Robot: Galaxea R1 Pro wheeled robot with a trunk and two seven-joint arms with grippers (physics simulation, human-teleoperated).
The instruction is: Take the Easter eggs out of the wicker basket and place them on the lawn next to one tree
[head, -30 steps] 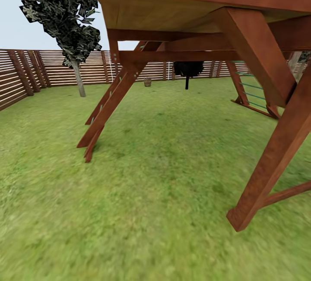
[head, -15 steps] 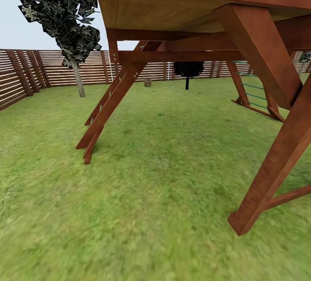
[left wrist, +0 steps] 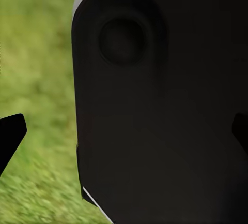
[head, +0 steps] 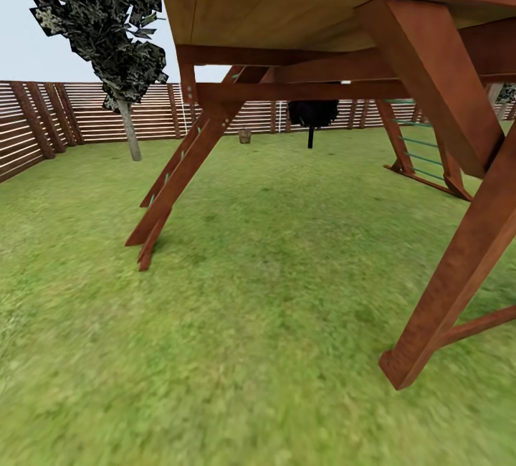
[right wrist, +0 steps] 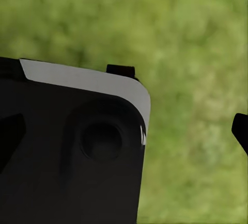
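Two kinds of picture are here: the head view takes in the whole garden, while the wrist views look down on blurred grass past a dark rounded part of the robot's body.

In the head view the lawn (head: 236,322) spreads wide to a slatted wooden fence (head: 93,111). Far off, close before the fence, stands the wicker basket (head: 245,136), small and upright; too small to tell what lies in it. The tree (head: 130,129) with the pale grey trunk rises straight at the far left, its dark leaves above, well apart from the basket. A thin black-trunked tree (head: 311,118) stands right of the basket.

Between the camera and the basket stands a red-brown wooden play frame (head: 315,36): its deck overhead, slanted legs planted in the grass at left and right, a ladder with green rungs (head: 419,150) at the far right. The basket is seen through the gap under the deck.

In the left wrist view the left tool (left wrist: 129,131) shows two dark fingertips at opposite edges, spread wide. The right tool (right wrist: 129,131) in its wrist view likewise stands wide, holding nothing.
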